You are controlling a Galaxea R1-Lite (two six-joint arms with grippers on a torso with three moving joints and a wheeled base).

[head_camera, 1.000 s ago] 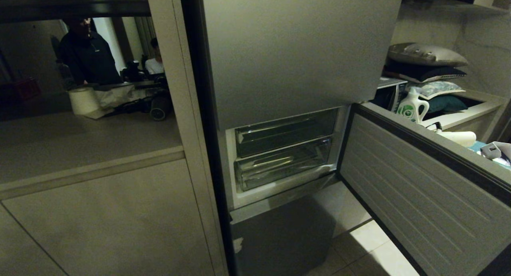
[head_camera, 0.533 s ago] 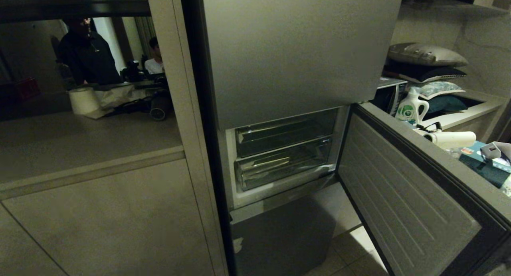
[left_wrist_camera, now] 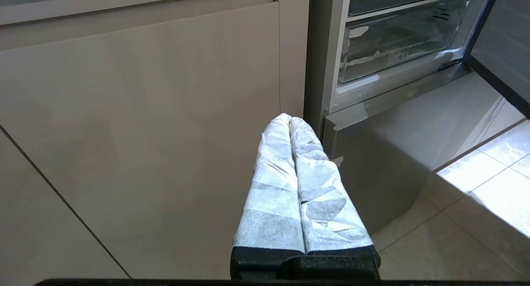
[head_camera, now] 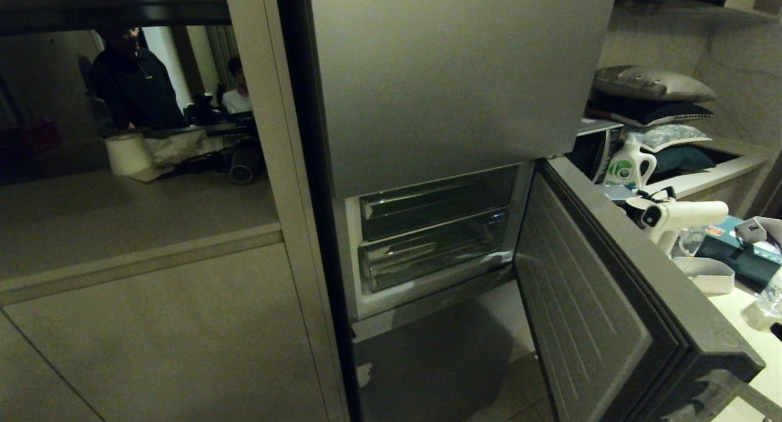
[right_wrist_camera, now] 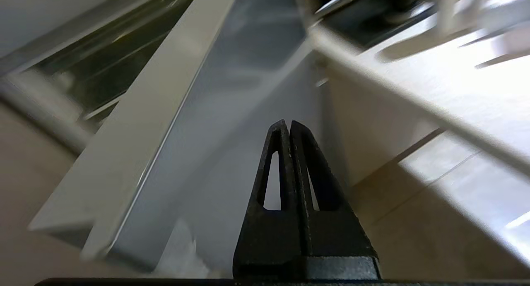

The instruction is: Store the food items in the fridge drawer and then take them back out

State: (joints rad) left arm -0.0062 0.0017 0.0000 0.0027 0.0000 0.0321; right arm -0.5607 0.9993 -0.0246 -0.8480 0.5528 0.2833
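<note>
We are seeing two people (head_camera: pixel 137 83) beyond a counter (head_camera: pixel 122 214), where a paper roll (head_camera: pixel 127 154) is sitting. Off to the right, we are looking at stacked pillows (head_camera: pixel 652 83) lying on a shelf, a white detergent bottle (head_camera: pixel 629 163) standing upright below them, and a white handheld appliance (head_camera: pixel 681 217) resting near a teal tissue box (head_camera: pixel 736 254).

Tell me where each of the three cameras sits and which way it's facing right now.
Head view: high, looking down at the open fridge door and two clear drawers; no arm shows.
Left wrist view: low by the cabinet, facing the fridge's foot; wrapped left gripper fingers pressed together.
Right wrist view: near the door, blurred; right gripper fingers shut, empty.
Shared: the drawers appear in head and left wrist views.
</note>
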